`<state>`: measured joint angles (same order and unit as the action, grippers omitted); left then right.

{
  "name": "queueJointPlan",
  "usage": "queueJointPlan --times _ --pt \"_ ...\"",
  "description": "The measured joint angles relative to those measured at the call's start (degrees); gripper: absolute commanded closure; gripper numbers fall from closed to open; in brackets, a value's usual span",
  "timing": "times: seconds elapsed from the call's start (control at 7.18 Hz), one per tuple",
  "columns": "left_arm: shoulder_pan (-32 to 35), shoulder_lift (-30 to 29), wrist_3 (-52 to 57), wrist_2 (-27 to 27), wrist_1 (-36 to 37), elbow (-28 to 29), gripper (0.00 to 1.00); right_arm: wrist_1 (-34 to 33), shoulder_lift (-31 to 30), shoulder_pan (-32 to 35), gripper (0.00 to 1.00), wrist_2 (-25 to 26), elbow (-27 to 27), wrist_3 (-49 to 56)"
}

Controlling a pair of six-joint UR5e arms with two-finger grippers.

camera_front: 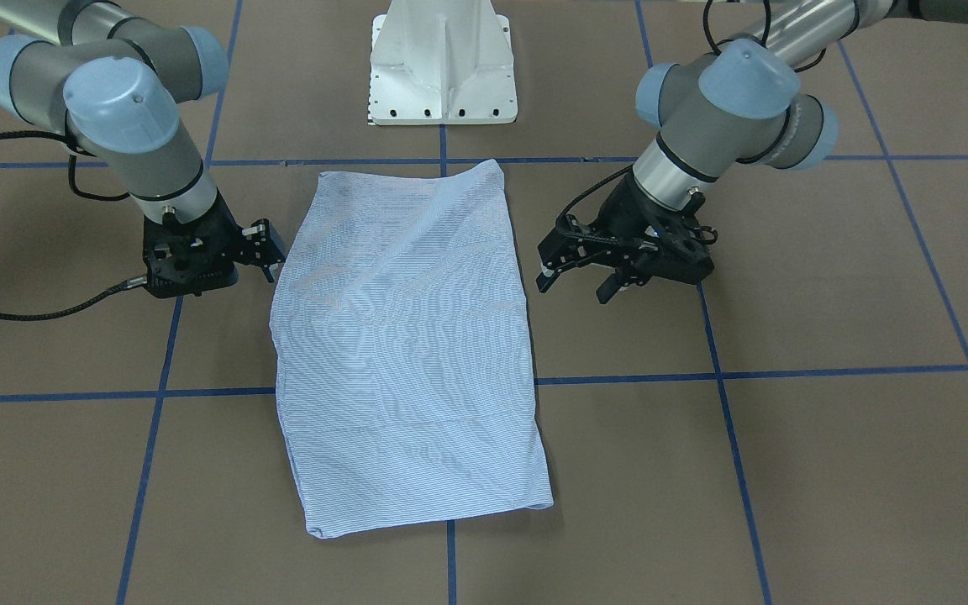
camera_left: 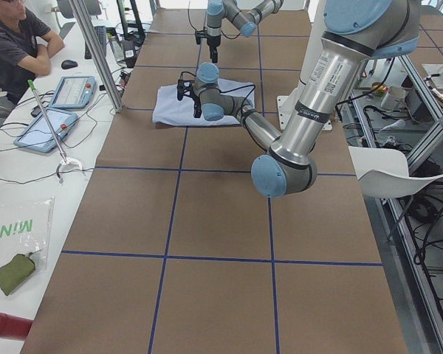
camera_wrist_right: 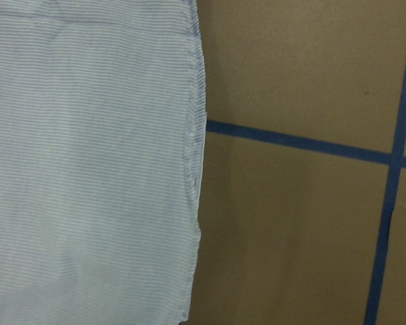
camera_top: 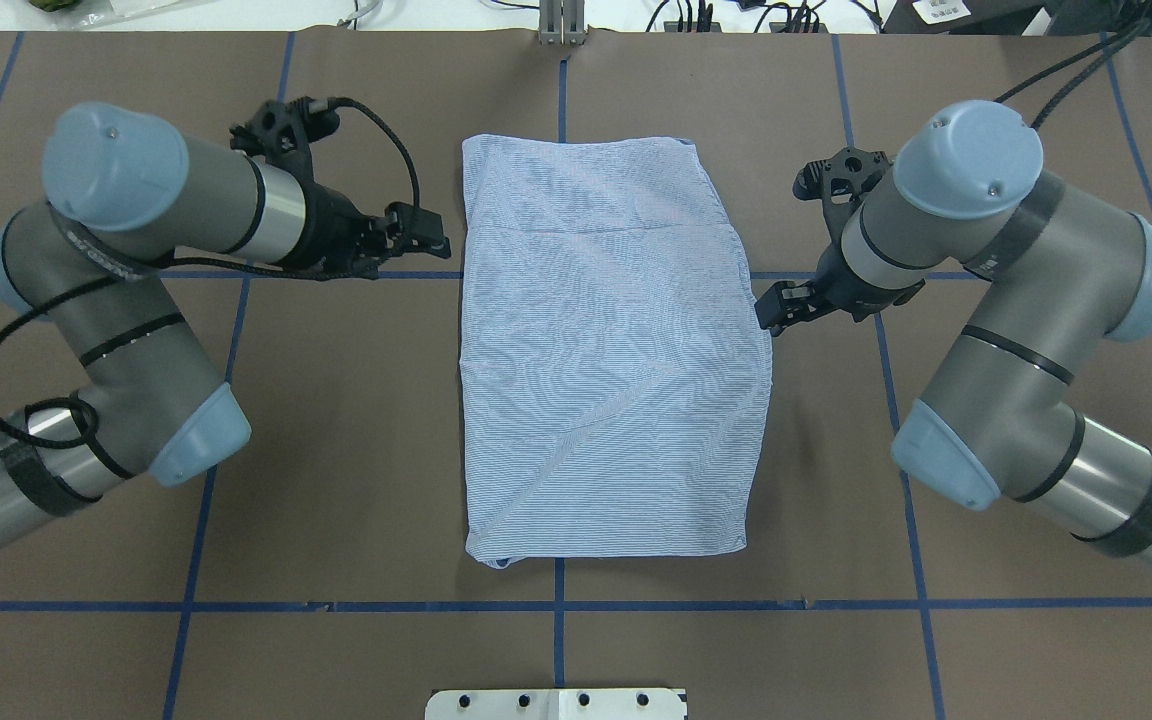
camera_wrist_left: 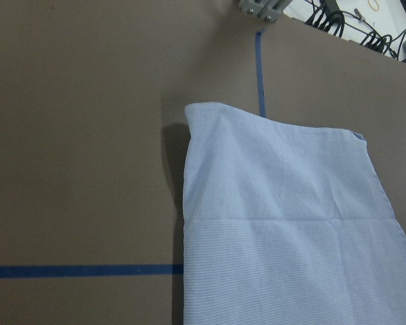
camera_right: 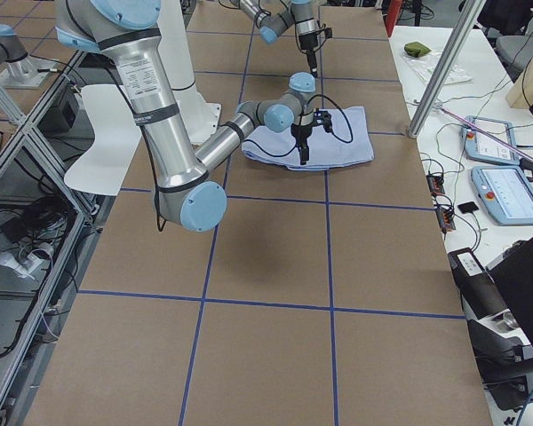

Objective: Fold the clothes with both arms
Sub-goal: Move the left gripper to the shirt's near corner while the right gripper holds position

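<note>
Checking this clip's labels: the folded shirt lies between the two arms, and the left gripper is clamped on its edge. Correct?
No. The left gripper is open and apart from the shirt, with bare table between them, as the exterior front-facing view shows. The rest is right.

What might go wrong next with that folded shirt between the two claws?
The shirt has a loose diagonal ridge across it; another fold may trap that crease. The right gripper sits at the cloth's edge and may nudge it askew. The left gripper stands slightly off, so the grabs may be uneven.
</note>
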<state>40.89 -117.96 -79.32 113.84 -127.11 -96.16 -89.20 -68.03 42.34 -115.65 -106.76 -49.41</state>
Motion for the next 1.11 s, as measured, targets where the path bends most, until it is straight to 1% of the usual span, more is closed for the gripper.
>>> queueJointPlan --times 0.28,0.56,0.84,1.11 --pt "-5.6 1.7 -7.8 -0.9 -0.1 -2.4 0.03 0.3 -0.9 -1.7 0.00 -1.6 -4.8 -7.1" --pt "-13.3 2.6 -16.0 -6.1 -0.1 -3.4 0.10 0.3 -1.0 -2.8 0.00 -2.3 -7.8 -11.2" --pt "-18.7 2.9 -20.6 -9.4 0.7 -3.4 0.11 0.3 -0.9 -3.0 0.00 -2.4 -8.9 -12.2" --pt "-21.5 2.9 -22.6 -10.4 2.2 -3.5 0.17 0.3 -0.6 -3.0 0.00 -2.4 -9.0 -12.3"
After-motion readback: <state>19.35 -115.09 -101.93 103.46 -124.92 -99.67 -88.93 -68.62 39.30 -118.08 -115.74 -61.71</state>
